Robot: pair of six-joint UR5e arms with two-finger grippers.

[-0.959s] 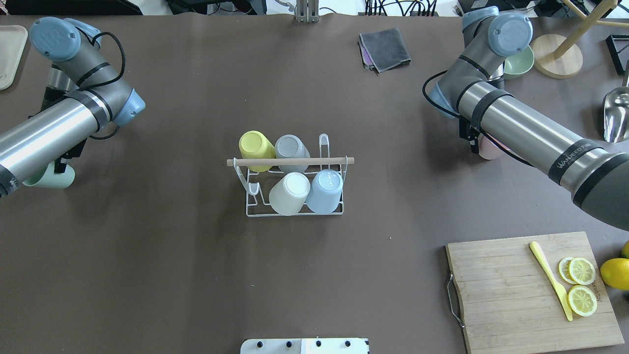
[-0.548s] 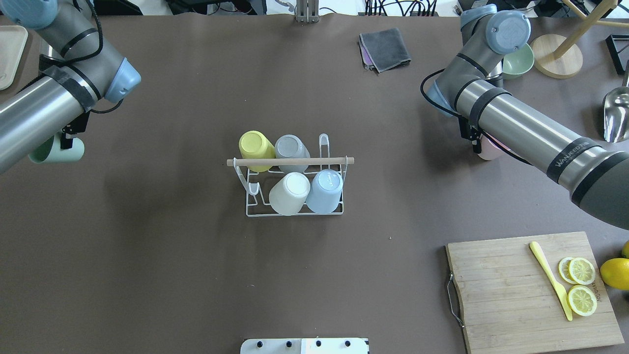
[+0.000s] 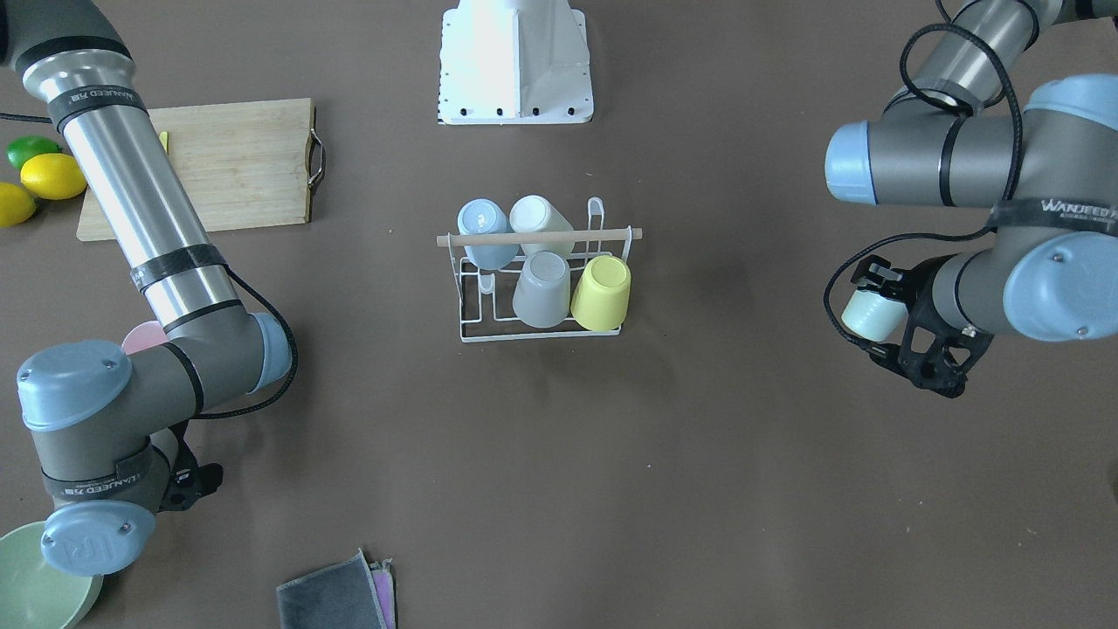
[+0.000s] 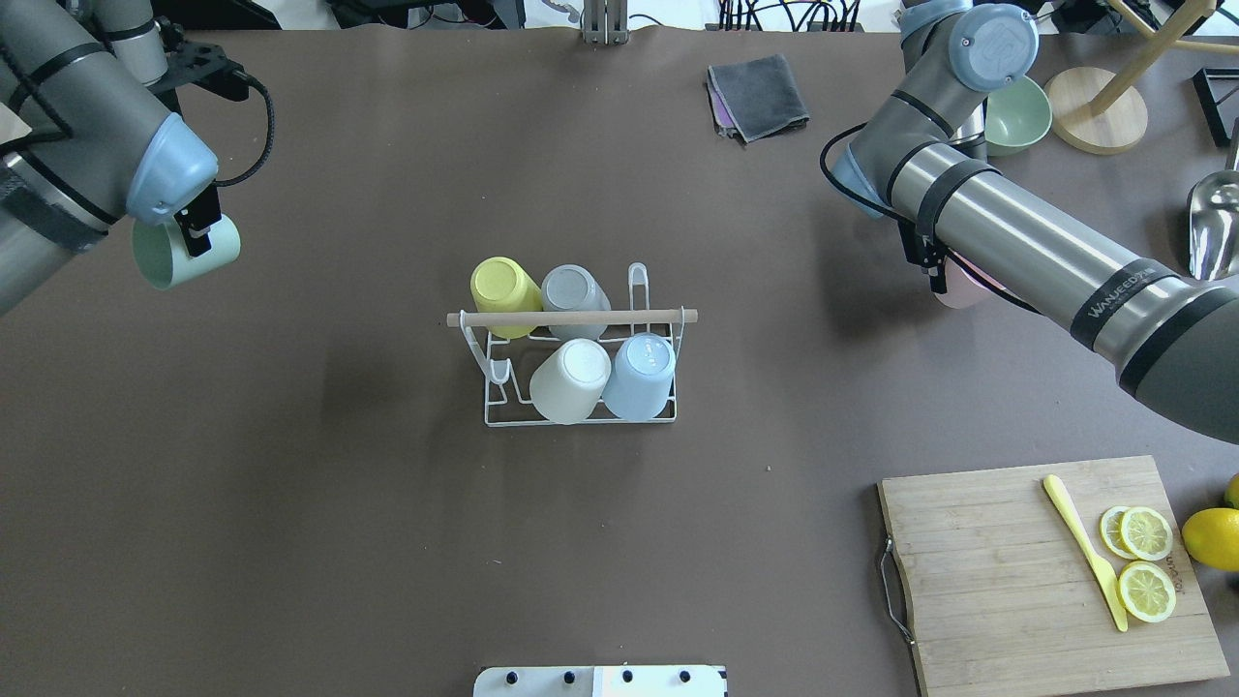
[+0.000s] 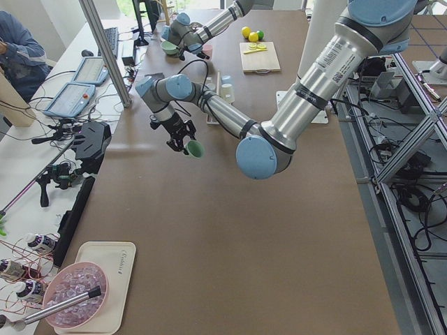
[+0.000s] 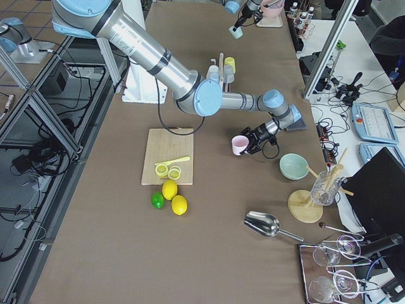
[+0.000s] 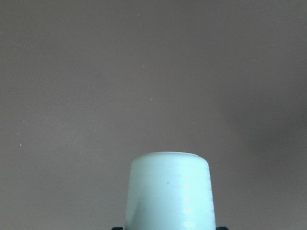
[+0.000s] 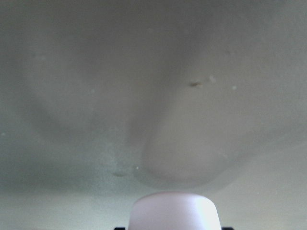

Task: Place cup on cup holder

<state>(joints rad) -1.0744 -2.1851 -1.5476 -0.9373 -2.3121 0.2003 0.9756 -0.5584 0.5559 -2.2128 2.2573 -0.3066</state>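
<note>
The cup holder, a white wire rack with a wooden rod, stands mid-table and also shows in the front view. It carries a yellow, a grey, a cream and a blue cup, all upside down. Its front-left and back-right prongs are bare. My left gripper is shut on a mint green cup and holds it in the air, far left of the rack; the cup also shows in the front view and the left wrist view. My right gripper is shut on a pink cup, right of the rack, mostly hidden under the arm in the overhead view.
A wooden cutting board with lemon slices and a yellow knife lies at the near right. A folded grey cloth and a green bowl are at the far side. A metal scoop lies at the right edge.
My left arm has lifted the green cup and carried it farther from the robot and rightward. My right gripper has closed on the pink cup.
</note>
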